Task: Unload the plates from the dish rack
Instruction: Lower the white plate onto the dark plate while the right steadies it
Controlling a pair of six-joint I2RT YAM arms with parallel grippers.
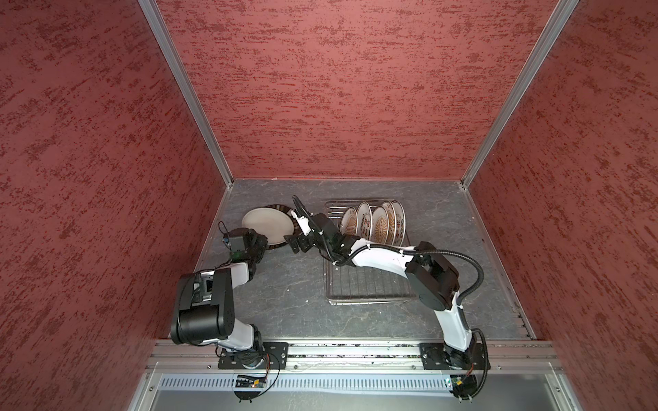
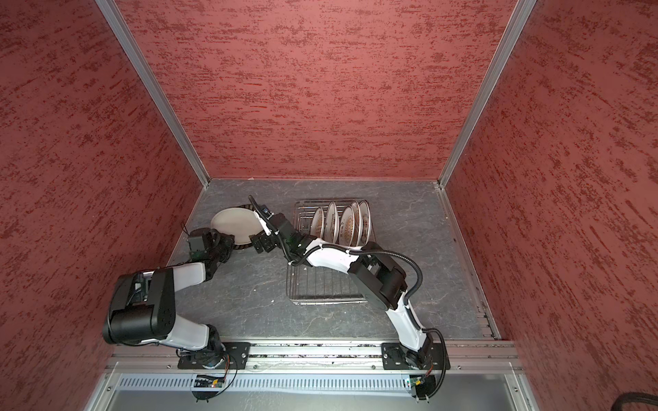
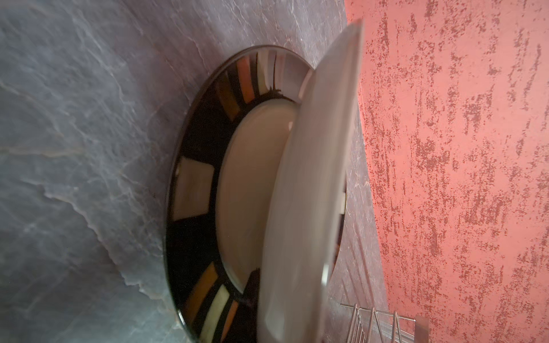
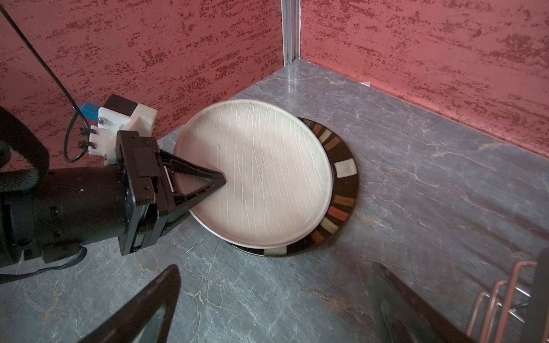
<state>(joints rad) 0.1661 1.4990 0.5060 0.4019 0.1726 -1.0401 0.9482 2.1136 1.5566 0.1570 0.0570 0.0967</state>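
**Grey stone bench, red booth: second big plate going onto the stack**

Grey veined bench (image 1: pixel 285 302), matt, stone-look, inside three walls (image 1: pixel 356 89) of rough mottled red plaster.

Near end of the dish rack (image 1: pixel 366 302): bare. Thin silver wire, grid base, low rim.

Left of the rack, the right tool (image 4: pixel 276 268) hangs low over the bench, jaws spread wide, nothing in them (probably waiting its turn at the rack).

Just beyond it, the left tool (image 4: pixel 221 179) is pinched shut on the rim of the large off-white plate (image 4: pixel 267 178), matt, scored with fine pale lines. An edge grip suits a flat disc, I judge. Plate sits tilted over the striped plate (image 4: pixel 344 190), gripped side raised; cannot tell whether the far edge touches. Striped one lies flat on the bench, glossy dark rim with cream and orange blocks, cream well. Stacking keeps the bench free.

Far end of the rack: several small plates (image 1: pixel 379 224) on edge in a row, white with orange sunbursts, faces leftward. Not yet unloaded.
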